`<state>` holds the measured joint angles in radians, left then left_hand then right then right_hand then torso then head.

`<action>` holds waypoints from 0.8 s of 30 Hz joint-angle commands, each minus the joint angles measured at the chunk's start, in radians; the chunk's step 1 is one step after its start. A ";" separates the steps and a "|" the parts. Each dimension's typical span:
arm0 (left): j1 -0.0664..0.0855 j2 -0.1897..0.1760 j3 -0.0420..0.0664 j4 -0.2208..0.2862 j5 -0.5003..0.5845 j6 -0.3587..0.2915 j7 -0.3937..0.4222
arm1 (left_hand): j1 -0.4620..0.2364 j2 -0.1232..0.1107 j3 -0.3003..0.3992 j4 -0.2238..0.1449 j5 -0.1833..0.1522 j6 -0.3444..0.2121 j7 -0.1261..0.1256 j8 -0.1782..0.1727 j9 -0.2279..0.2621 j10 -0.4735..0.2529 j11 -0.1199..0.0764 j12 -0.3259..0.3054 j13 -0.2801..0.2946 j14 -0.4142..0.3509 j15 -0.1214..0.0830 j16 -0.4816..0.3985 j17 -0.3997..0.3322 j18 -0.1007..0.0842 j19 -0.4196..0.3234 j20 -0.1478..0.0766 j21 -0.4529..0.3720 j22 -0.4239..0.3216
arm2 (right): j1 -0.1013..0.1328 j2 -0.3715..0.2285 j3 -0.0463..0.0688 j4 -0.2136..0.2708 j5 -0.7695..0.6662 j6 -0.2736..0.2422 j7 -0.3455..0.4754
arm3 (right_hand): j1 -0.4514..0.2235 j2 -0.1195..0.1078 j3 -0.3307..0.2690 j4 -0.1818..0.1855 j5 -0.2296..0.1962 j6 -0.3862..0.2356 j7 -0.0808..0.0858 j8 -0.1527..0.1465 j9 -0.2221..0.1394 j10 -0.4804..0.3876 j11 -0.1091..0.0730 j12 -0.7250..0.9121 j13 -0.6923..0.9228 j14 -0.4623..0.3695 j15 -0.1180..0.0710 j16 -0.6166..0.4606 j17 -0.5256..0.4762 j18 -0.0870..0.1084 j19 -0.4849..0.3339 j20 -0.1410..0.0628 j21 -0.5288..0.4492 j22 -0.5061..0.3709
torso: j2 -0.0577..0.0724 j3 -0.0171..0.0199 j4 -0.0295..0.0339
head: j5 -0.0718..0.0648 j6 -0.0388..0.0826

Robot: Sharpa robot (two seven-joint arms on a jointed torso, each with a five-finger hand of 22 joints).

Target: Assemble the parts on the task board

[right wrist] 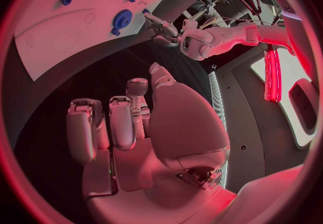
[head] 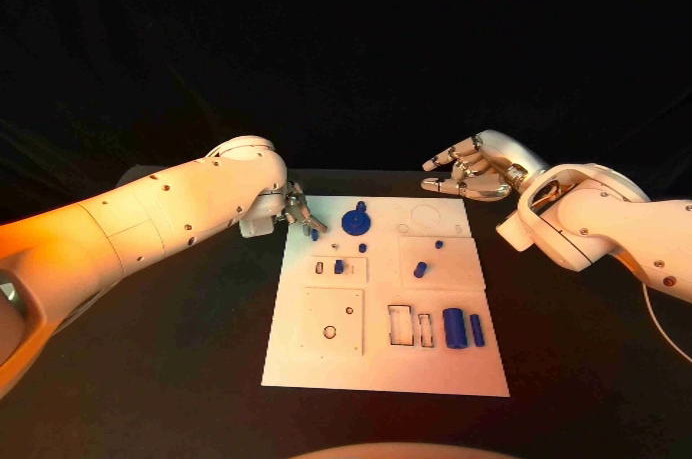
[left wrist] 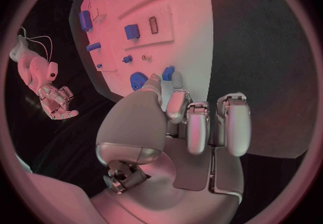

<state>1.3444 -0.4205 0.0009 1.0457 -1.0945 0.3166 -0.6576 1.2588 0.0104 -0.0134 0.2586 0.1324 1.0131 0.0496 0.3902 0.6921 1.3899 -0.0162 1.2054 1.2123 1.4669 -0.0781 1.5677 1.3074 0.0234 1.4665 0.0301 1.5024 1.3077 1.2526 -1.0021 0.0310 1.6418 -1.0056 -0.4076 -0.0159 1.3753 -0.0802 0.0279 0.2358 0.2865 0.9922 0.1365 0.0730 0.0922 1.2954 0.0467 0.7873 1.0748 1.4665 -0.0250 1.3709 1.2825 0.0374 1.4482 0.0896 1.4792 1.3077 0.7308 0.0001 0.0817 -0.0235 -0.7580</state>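
Left hand [head: 296,215] is at the board's [head: 387,364] far left corner, hovering above a small blue part [left wrist: 168,72] that it doesn't hold yet. Right hand [head: 470,174] hovers off the far right corner, fingers loosely spread, holding nothing. More parts [head: 454,327] lie on the board.
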 commanded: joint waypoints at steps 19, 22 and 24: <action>-0.002 0.014 -0.001 -0.012 0.006 0.019 0.007 | 0.167 0.041 0.099 -0.093 -0.011 -0.005 -0.009 -0.022 -0.024 -0.002 -0.014 -0.005 -0.007 0.104 -0.005 0.003 0.263 -0.002 0.060 -0.001 0.003 0.199 | -0.001 0.001 0.000 0.003 -0.004 0.013 0.006 | -0.006 0.005 -0.003 0.007 0.005 0.007 0.001 0.006 0.002 -0.002 0.002 0.005 0.004 0.041 0.002 -0.005 0.001 0.006 -0.006 -0.001 -0.006 0.101 | -0.001 0.0000 0.0008 | -0.001 -0.006; -0.002 0.014 -0.002 -0.012 0.009 0.020 0.012 | 0.213 0.042 0.150 -0.127 -0.006 -0.015 -0.007 -0.031 -0.032 -0.004 -0.012 -0.010 -0.010 0.104 -0.004 0.003 0.263 -0.002 0.060 -0.002 0.003 0.199 | -0.001 0.001 0.000 0.003 -0.004 0.013 0.006 | -0.006 0.005 -0.003 0.007 0.005 0.007 0.001 0.006 0.002 -0.002 0.002 0.005 0.004 0.041 0.002 -0.005 0.001 0.006 -0.006 -0.001 -0.006 0.101 | -0.001 0.0001 0.0011 | 0.000 -0.007; -0.002 0.013 -0.002 -0.010 0.013 0.020 0.016 | 0.215 0.031 0.195 -0.137 -0.006 -0.015 0.000 -0.033 -0.036 -0.005 -0.007 -0.015 -0.014 0.104 0.002 0.003 0.263 -0.002 0.060 -0.001 0.002 0.200 | -0.001 0.001 0.000 0.003 -0.004 0.013 0.006 | -0.006 0.005 -0.003 0.007 0.005 0.007 0.001 0.006 0.002 -0.002 0.002 0.005 0.004 0.041 0.002 -0.005 0.001 0.006 -0.006 -0.001 -0.006 0.101 | -0.001 0.0001 0.0008 | 0.001 -0.007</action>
<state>1.3446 -0.4086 0.0007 1.0343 -1.0910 0.3206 -0.6549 1.4177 0.0062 0.1719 0.1280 0.1228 0.9996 0.0483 0.3587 0.6549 1.3876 -0.0247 1.1957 1.1946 1.4652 -0.0761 1.5677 1.3073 0.0234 1.4665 0.0301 1.5024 1.3075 1.2524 -1.0021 0.0310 1.6434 -1.0054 -0.4061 -0.0158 1.3753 -0.0802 0.0250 0.2387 0.2865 0.9922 0.1365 0.0730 0.0933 1.2954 0.0467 0.7873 1.0777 1.4665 -0.0250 1.3709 1.2825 0.0374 1.4482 0.0897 1.4791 1.3075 0.7304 0.0001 0.0822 -0.0234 -0.7647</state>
